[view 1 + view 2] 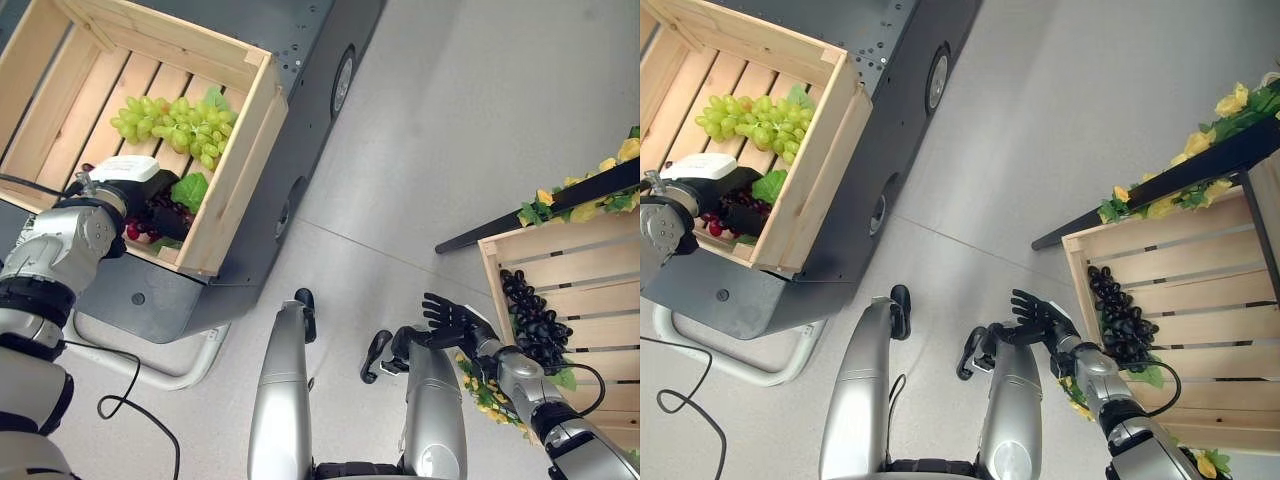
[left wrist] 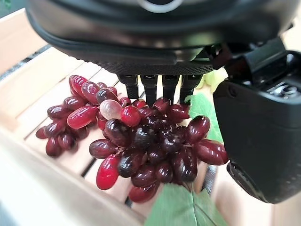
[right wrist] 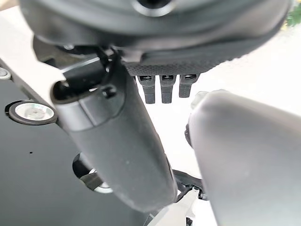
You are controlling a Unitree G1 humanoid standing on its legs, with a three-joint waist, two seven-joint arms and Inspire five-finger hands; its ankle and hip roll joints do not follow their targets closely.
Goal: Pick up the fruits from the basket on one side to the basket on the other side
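Note:
A wooden crate (image 1: 240,160) at the upper left holds a bunch of green grapes (image 1: 175,125) and a bunch of red grapes (image 2: 150,146) near its front wall. My left hand (image 1: 150,205) reaches down into this crate over the red bunch. Its fingers (image 2: 150,87) slant down onto the top of the bunch, and its thumb (image 2: 254,136) stands apart beside it. A second wooden crate (image 1: 590,270) at the right holds black grapes (image 1: 535,320). My right hand (image 1: 455,318) hangs open over the floor just left of that crate, holding nothing.
The left crate rests on a dark grey wheeled cart (image 1: 310,120). A green leaf (image 1: 190,190) lies beside the red grapes. A dark bar with yellow flowers and leaves (image 1: 590,195) crosses above the right crate. Grey floor (image 1: 430,130) lies between the crates.

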